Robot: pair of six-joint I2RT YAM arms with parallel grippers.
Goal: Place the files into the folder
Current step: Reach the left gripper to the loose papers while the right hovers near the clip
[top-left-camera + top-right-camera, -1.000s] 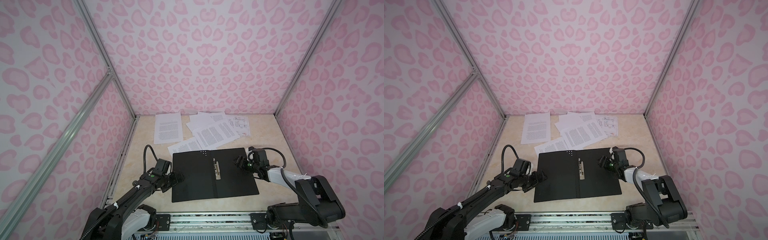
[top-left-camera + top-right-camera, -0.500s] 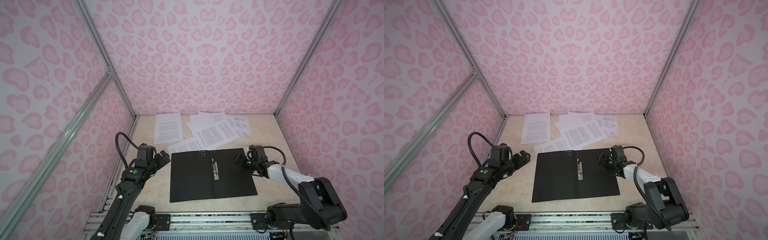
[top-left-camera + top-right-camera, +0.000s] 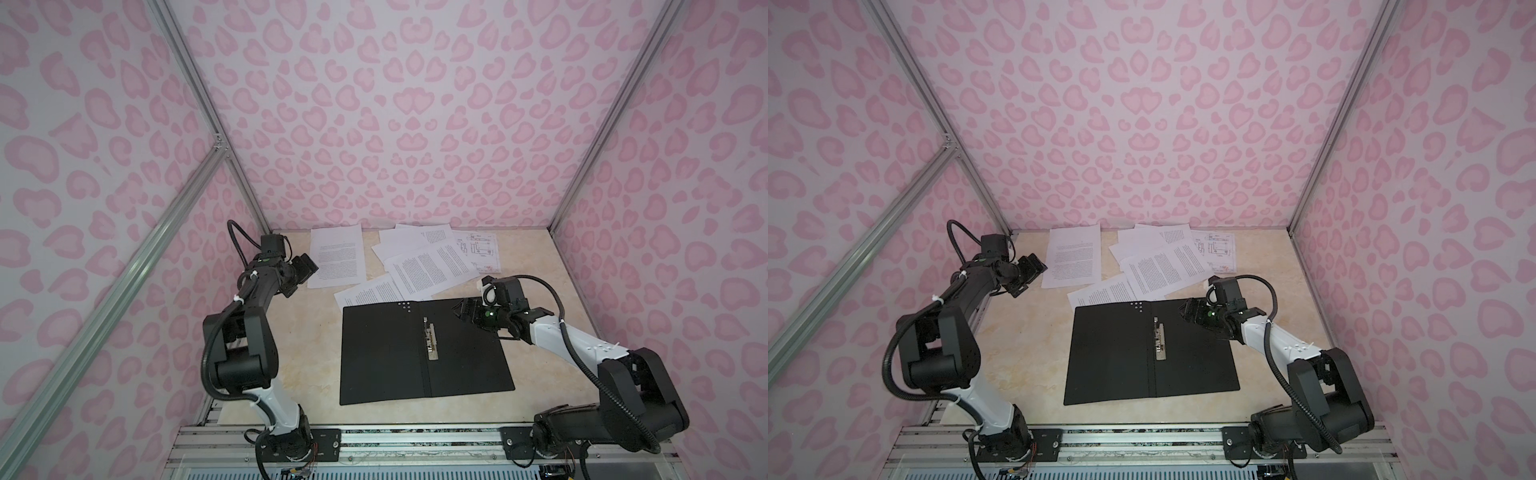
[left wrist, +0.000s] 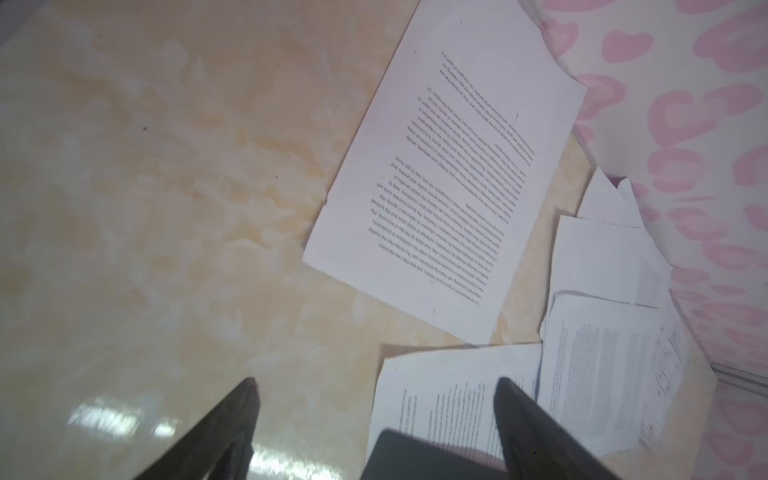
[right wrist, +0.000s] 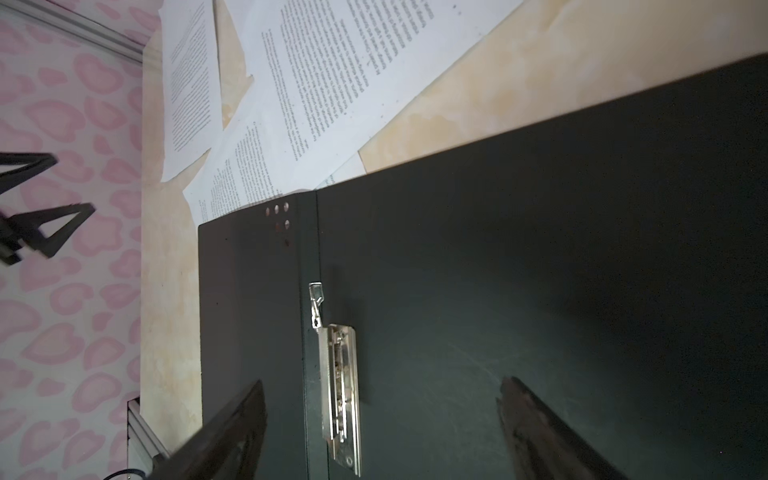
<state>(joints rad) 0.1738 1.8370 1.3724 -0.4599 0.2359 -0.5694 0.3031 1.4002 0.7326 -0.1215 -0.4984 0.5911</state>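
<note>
The folder [image 3: 390,357] [image 3: 1113,357] lies open and flat in both top views, black inside up, its metal clip [image 3: 430,338] [image 5: 338,386] along the spine. Several files lie behind it: one sheet [image 3: 336,255] [image 4: 449,178] at the back left, overlapping sheets [image 3: 432,268] [image 5: 332,70], and a drawing sheet [image 3: 478,249]. One sheet [image 3: 372,291] is tucked under the folder's far edge. My left gripper [image 3: 308,270] [image 4: 376,384] hovers open, raised beside the back-left sheet. My right gripper [image 3: 460,311] [image 5: 382,386] is open, low over the folder's far right flap, holding nothing.
Pink patterned walls with aluminium posts [image 3: 245,178] close in the beige table [image 3: 307,332] on three sides. A metal rail [image 3: 415,440] runs along the front edge by both arm bases. The sheets reach the back wall.
My left arm has risen from the folder's left edge and swung back-left toward the sheet near the wall. My right gripper has opened wider over the folder's right flap.
</note>
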